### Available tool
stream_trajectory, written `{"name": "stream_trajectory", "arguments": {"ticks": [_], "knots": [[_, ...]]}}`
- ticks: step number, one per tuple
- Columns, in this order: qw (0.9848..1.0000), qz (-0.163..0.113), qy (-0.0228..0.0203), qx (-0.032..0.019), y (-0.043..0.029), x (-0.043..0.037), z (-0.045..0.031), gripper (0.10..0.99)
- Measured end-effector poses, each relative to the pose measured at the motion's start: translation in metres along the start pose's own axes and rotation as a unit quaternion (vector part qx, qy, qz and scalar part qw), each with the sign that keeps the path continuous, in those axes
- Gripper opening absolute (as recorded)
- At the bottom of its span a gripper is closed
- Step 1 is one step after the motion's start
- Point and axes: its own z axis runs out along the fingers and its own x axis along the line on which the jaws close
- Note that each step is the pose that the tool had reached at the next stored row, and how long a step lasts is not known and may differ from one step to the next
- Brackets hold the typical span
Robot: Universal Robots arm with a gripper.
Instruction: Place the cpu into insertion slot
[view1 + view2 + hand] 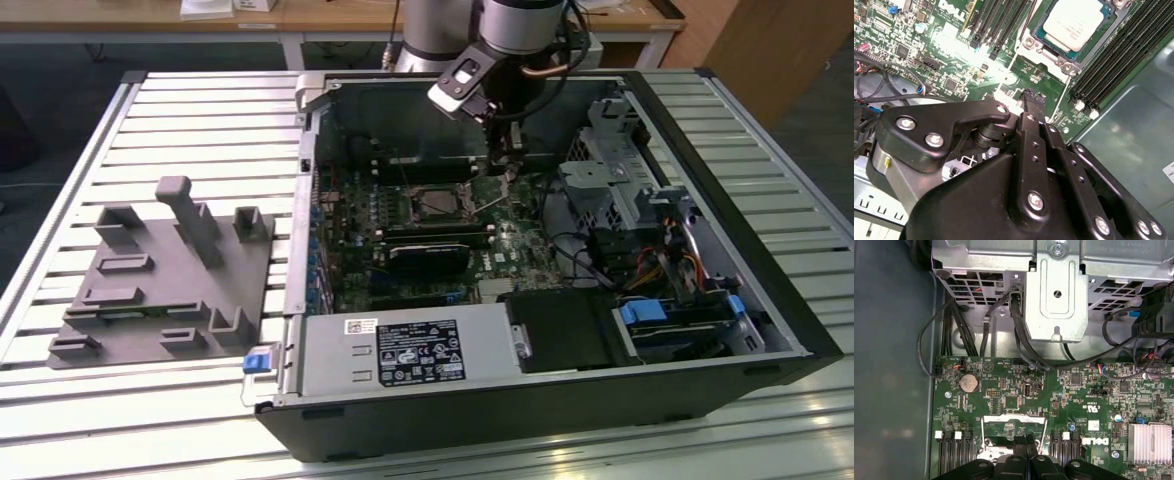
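The cpu (1073, 22), a small square chip with a silver-grey top, lies flat inside the insertion slot (1064, 62), whose silver frame surrounds it on the green board. In the exterior view the insertion slot (434, 204) is in the middle of the open computer case. My gripper (509, 178) hangs just to the exterior view's right of it, low over the board. In both wrist views the black fingertips (1030, 96) press together with nothing visible between them. The gripper (1025, 440) stands over the board beside a thin silver wire frame (1014, 418).
Long black memory slots (1119, 55) flank the socket. A metal drive cage (607, 185) with cables stands on the exterior view's right, a power supply (400, 355) at the case front, and a black module (427, 258) below the socket. A grey fixture block (160, 280) sits outside the case.
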Motion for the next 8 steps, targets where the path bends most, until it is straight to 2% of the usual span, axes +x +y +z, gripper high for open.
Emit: {"name": "stream_trajectory", "arguments": {"ticks": [3, 5, 6, 8], "knots": [[1.0, 0.0, 0.0001, 0.0005, 0.0013, 0.0001, 0.0006, 0.106], [1.0, 0.0, 0.0004, 0.0027, 0.004, 0.0001, 0.0015, 0.106], [1.0, 0.0, 0.0013, 0.0035, 0.0053, 0.0, 0.002, 0.106], [1.0, 0.0, 0.0065, 0.0057, 0.0086, 0.0, 0.003, 0.106]]}}
